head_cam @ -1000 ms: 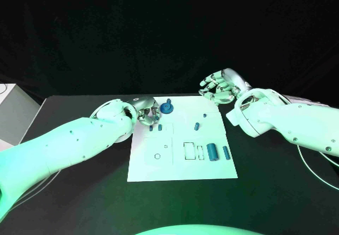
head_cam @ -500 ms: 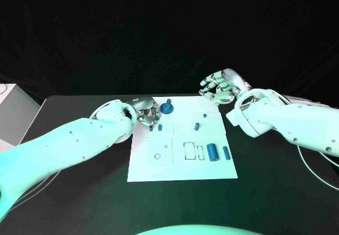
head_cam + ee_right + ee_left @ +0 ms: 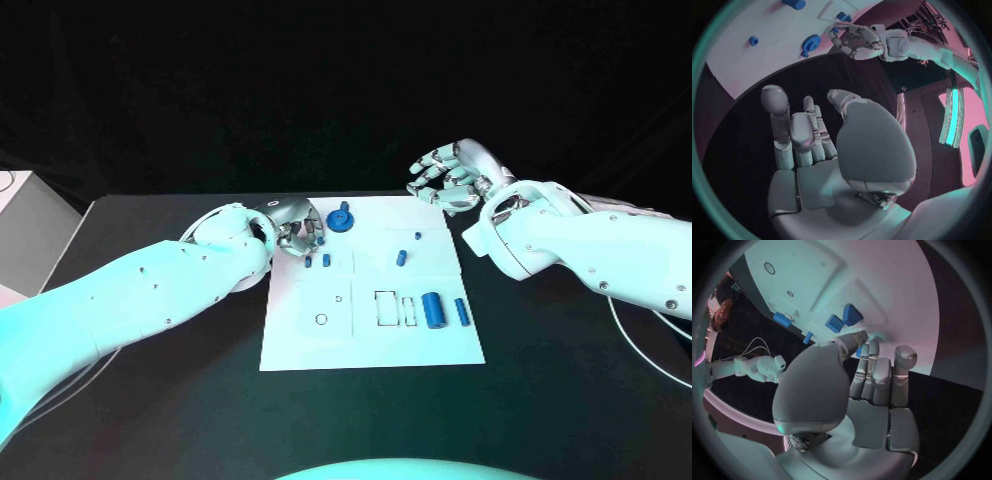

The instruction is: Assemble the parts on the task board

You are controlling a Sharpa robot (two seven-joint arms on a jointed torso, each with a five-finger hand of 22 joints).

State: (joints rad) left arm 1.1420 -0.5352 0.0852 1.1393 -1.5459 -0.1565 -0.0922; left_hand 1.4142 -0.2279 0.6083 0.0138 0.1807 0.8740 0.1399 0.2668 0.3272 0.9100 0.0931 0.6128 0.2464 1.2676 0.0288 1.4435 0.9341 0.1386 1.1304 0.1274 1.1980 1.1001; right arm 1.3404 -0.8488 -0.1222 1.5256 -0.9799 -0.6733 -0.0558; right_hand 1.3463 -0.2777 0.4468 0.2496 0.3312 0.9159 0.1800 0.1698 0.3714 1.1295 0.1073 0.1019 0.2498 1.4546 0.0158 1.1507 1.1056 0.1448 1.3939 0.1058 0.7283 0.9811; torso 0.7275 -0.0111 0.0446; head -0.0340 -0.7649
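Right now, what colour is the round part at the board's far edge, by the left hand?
Blue. The round part shows best in the head view.

The task board [image 3: 369,330] looks like a thin, flat white sheet, smooth and matt, with fine dark outlines printed on it. The parts [image 3: 436,310] on it look like solid blue plastic, smooth, with a soft sheen along their rounded sides; the round part [image 3: 340,220] near the far edge has the same finish. The table [image 3: 562,400] is black and matt, giving back almost no light. The left hand [image 3: 299,232] and the right hand [image 3: 451,178] look like silvery metal with a satin finish, catching small bright glints. The arm [image 3: 144,300] shells are smooth white plastic, slightly glossy.
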